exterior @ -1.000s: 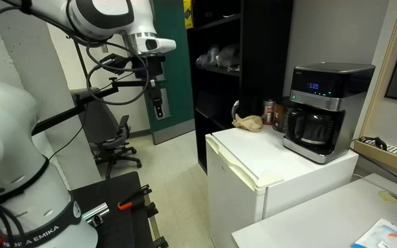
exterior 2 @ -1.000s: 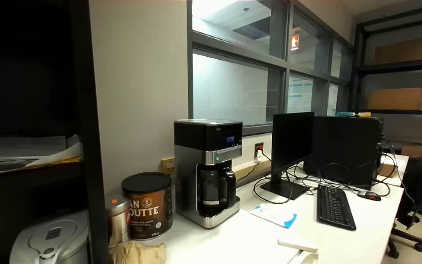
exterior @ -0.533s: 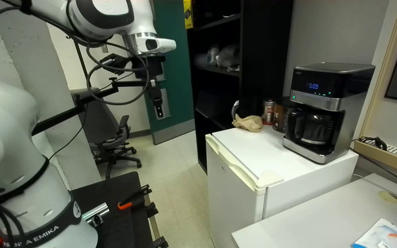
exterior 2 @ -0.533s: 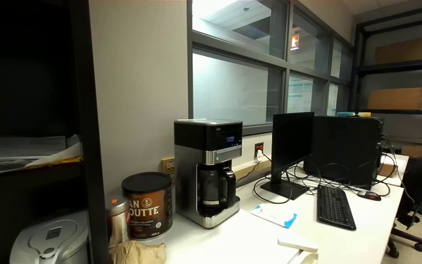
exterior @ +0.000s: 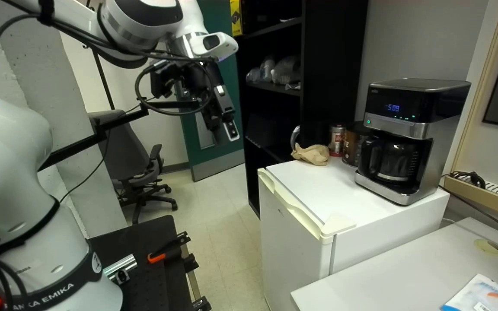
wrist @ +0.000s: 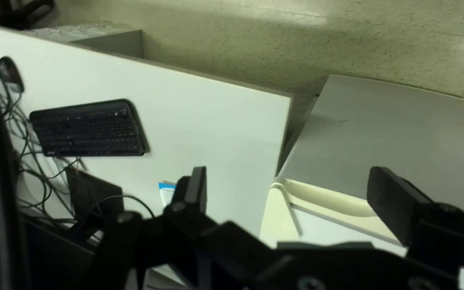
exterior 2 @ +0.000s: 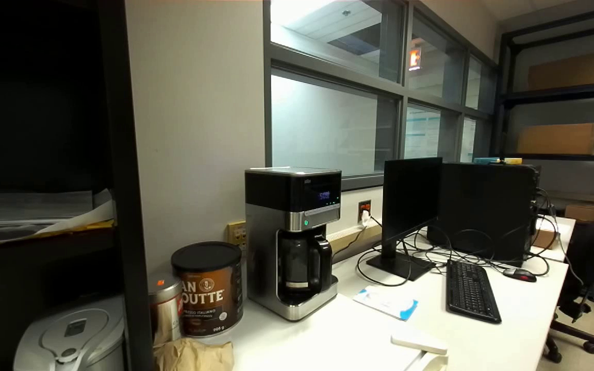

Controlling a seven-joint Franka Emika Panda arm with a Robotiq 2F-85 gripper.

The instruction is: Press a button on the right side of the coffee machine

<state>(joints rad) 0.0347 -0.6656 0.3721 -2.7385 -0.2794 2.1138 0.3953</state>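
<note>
The coffee machine is boxy and black with a silver-grey panel. It stands upright on the white mini fridge, with a lit blue display, small green lights and a dark glass carafe. It also shows in an exterior view, with a green-lit button on the silver panel. It is out of the wrist view. My gripper is high in the air, well short of the machine, tilted with its fingers pointing down toward the fridge side. In the wrist view the gripper has its fingers wide apart with nothing between them.
The white mini fridge stands beside a white desk. A black shelf rises behind the fridge. A brown paper bag and coffee cans sit beside the machine. A monitor, keyboard and cables are on the desk.
My arm has swung toward the fridge and machine. The gripper has turned from hanging straight down to tilted outward. A bit of white arm now shows at an exterior view's edge.
</note>
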